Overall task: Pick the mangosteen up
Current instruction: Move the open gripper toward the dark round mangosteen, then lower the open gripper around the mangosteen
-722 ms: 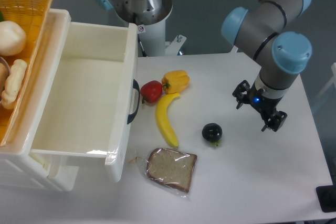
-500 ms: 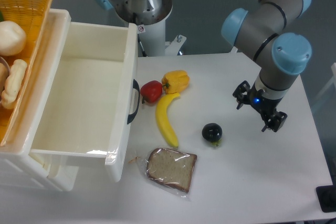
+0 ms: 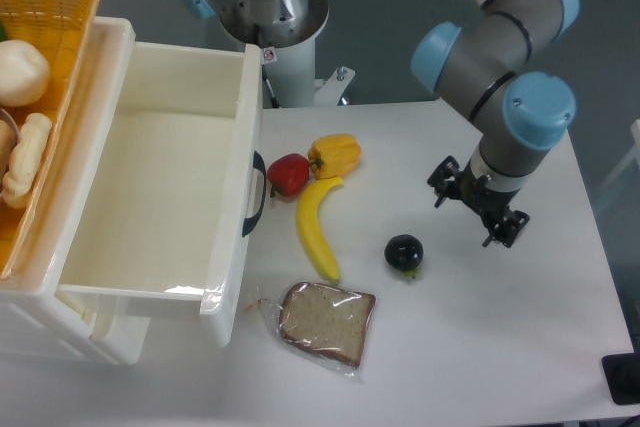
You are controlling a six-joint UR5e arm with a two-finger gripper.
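The mangosteen [image 3: 404, 253] is lying on the white table [image 3: 520, 347], to the right of the lower end of the banana [image 3: 318, 227] and a little farther than the bagged slice of bread [image 3: 326, 322]. It is not touched by anything, and free table surface is seen all around it.

The hand [image 3: 476, 209] is found to the right of the fruit and slightly farther, apart from it. Its two fingers are spread, with nothing between them, so the hand is open and empty. Compared with the picture of half a second ago, the hand has been shifted to the left, toward the mangosteen, and the wrist with its blue caps has been carried along with it. The fruit itself has not been moved in this time.

From this it can be judged that the approach is under way but the grasp is not yet begun. The hand must be brought more to the left and nearer until it stands over the fruit, then lowered around it. Because the fruit is round and glossy, it may roll or slip if it is pushed by only one finger.

Farther to the left, the red pepper [image 3: 287, 174] and the yellow pepper [image 3: 335, 155] are lying close together, near the handle of the open white drawer [image 3: 160, 187].
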